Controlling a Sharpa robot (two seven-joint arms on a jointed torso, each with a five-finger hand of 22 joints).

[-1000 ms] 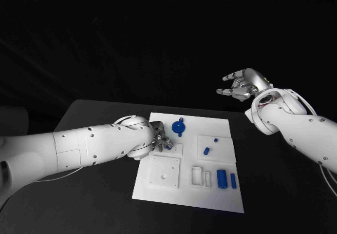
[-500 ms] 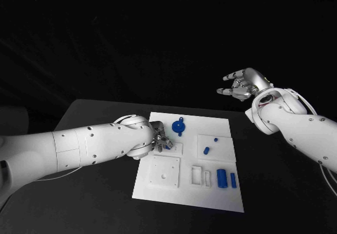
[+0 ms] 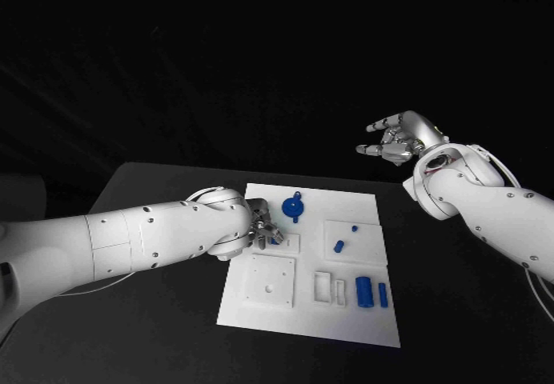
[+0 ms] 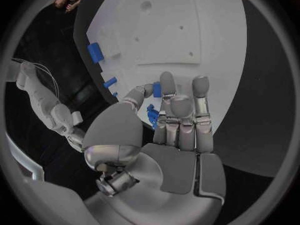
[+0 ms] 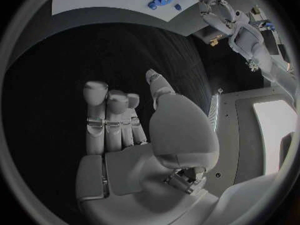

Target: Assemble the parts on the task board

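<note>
No visible change since earlier pictures.

We see a white task board (image 3: 347,320) on the black table (image 3: 150,320) — its parts (image 3: 295,210) are bright blue. Both arms are white, the left hand (image 4: 178,120) and right hand (image 3: 399,138) silver — plain, no pattern.

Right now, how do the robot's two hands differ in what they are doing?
The left hand is low over the task board, among the blue parts; the right hand is raised, off beyond the board's far right corner. The left hand's fingers reach a small blue part, though whether they grip it is unclear; the right hand holds nothing, fingers apart. Both are silver hands on white arms.
</note>
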